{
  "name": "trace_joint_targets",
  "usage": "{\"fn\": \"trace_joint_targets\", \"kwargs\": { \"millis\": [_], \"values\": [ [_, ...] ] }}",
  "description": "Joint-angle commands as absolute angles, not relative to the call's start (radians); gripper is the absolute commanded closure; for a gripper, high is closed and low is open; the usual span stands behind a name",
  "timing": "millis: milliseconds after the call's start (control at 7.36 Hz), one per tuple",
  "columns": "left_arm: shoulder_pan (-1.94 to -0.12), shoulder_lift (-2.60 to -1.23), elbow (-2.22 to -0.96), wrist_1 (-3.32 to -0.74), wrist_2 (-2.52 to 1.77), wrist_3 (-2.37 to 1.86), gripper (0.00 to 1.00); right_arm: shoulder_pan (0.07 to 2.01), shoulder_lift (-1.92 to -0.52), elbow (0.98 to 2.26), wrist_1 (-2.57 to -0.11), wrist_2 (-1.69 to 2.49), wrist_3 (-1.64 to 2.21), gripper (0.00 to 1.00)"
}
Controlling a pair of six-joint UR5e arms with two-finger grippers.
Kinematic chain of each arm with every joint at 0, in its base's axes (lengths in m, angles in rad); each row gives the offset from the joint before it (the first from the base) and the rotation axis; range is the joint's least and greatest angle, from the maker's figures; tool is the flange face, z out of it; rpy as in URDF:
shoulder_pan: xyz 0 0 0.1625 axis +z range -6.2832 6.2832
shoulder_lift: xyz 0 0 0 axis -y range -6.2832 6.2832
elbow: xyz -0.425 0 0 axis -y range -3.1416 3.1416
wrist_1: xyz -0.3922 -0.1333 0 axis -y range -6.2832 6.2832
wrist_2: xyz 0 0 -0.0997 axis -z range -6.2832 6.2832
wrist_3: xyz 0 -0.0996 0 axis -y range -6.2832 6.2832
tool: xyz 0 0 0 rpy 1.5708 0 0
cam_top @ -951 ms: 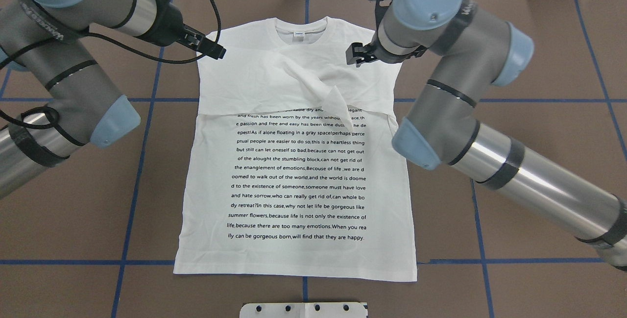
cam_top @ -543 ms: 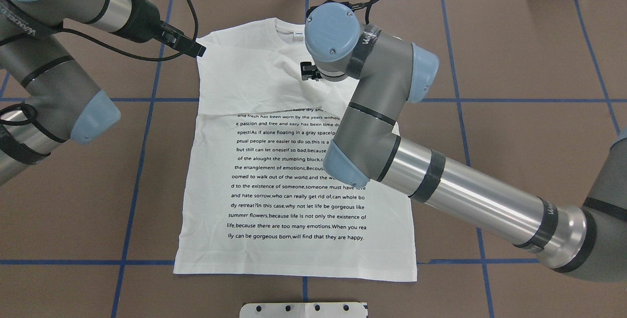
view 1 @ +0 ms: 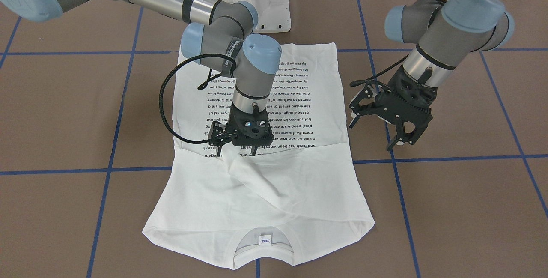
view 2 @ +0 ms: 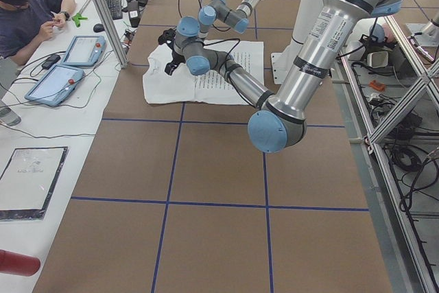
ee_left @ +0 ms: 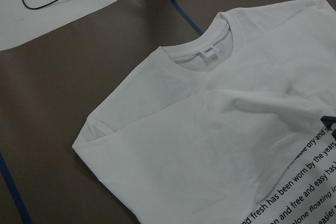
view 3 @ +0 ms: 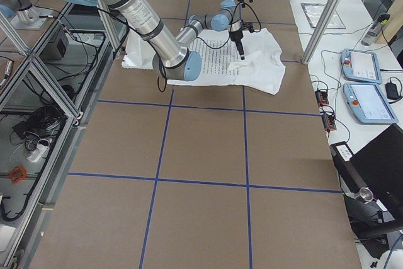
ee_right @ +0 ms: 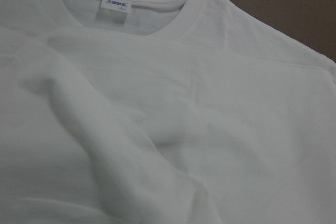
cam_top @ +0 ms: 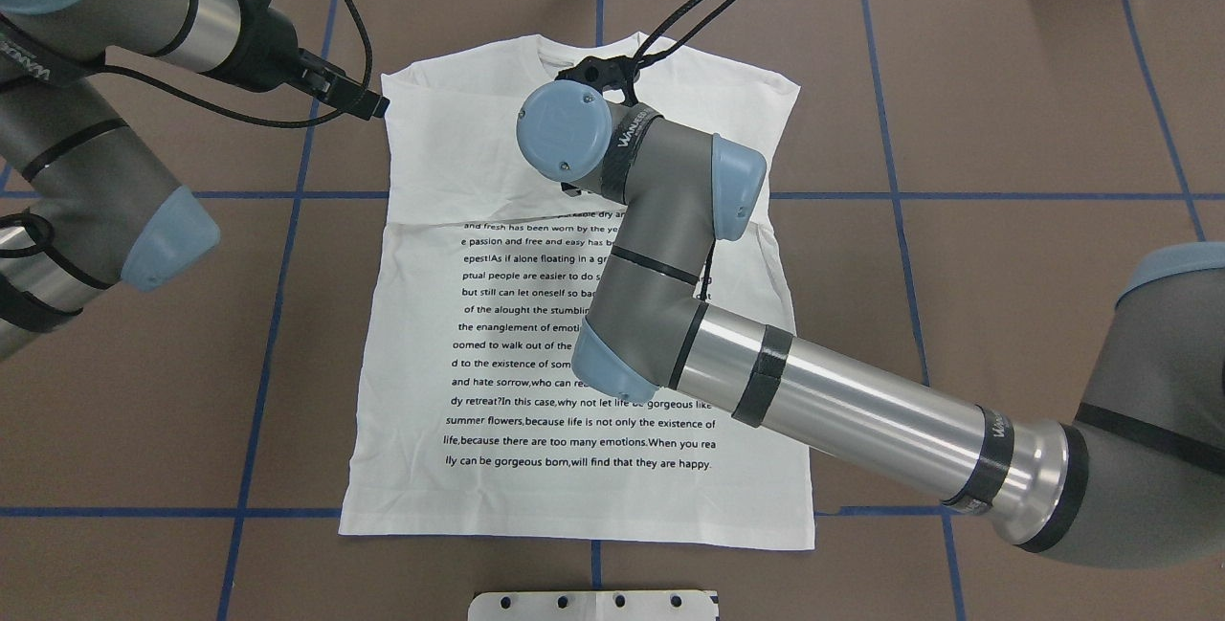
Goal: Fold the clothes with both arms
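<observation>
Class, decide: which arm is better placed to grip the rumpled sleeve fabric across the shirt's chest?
Right: the right pincer hangs above the rumpled fabric; the left pincer is beside the T-shirt, over the table.

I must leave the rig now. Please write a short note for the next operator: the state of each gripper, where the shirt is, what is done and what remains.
Left gripper: open, empty, over the table beside the shirt, not touching it.
Right gripper: open, low over the chest, at the edge of the folded-in sleeves. I cannot tell whether it touches the cloth.
Shirt: flat, print up, collar away from the robot.
Done: both sleeves lie across the chest, somewhat creased.
Left: folding the body; not yet begun.
</observation>
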State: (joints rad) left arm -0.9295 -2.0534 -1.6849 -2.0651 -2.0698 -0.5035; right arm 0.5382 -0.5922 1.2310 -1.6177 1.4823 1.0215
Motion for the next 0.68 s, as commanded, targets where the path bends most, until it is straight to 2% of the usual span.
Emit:
{"fn": "trace_joint_targets", "kwargs": {
  "millis": [0, 543],
  "values": [
    [-0.928, -2.052, -1.686, -2.066, -2.069, -0.506, 0.00, 0.531, -0.603, 1.226, -1.690, 1.456, 0.962, 0.00],
    [-0.928, -2.052, -1.686, -2.066, -2.069, -0.512, 0.00, 0.546, -0.635, 1.221, -1.721, 1.407, 0.821, 0.02]
  ]
}}
